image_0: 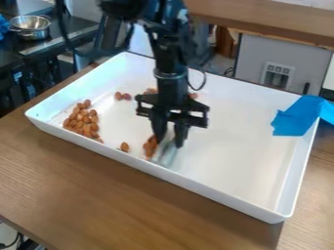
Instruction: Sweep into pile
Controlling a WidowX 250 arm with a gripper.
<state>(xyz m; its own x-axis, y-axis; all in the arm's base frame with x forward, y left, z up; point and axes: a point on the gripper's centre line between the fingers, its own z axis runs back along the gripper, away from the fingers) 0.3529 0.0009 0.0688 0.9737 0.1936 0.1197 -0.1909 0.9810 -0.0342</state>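
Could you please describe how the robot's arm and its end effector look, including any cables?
The arm is black and slim, built of segments, with a paler ring around a rounded section. A thin black cable loops beside it. The end effector is also black, with a wide, angular crosspiece.

No text, label, brand, number or sign can be read on anything in view.

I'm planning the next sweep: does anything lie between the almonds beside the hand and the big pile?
One loose almond lies between the almonds beside the hand and the big pile.
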